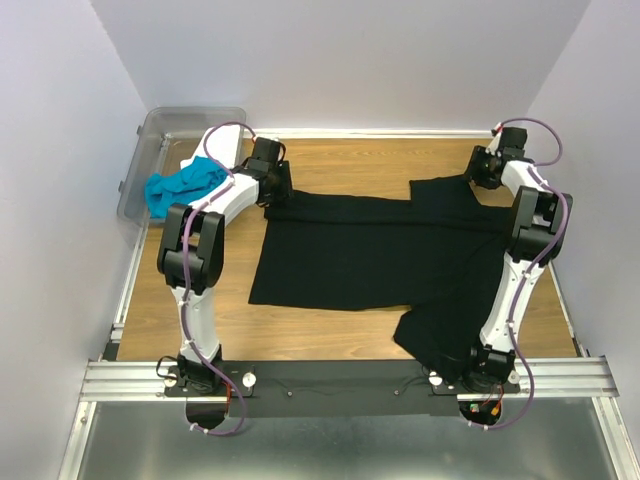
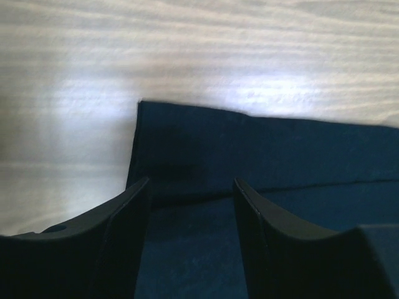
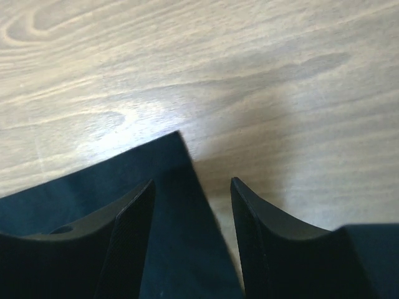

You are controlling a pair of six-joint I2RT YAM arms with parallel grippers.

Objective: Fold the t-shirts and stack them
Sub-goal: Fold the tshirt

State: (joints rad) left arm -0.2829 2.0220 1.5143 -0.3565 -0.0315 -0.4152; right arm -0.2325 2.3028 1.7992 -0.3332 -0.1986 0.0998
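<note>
Top external view, wooden table (image 1: 340, 335), black shirt (image 1: 370, 250) spread across its middle, clear bin (image 1: 150, 135) at far left, blue shirt (image 1: 180, 187) bunched at its near end, left gripper (image 2: 192, 184) jaws apart over the black shirt's far-left corner, right gripper (image 3: 192, 182) jaws apart over a far-right corner.

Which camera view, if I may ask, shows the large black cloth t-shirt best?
The top external view: almost the whole large black cloth t-shirt shows, spread out. Each wrist view shows only one corner of it.
</note>
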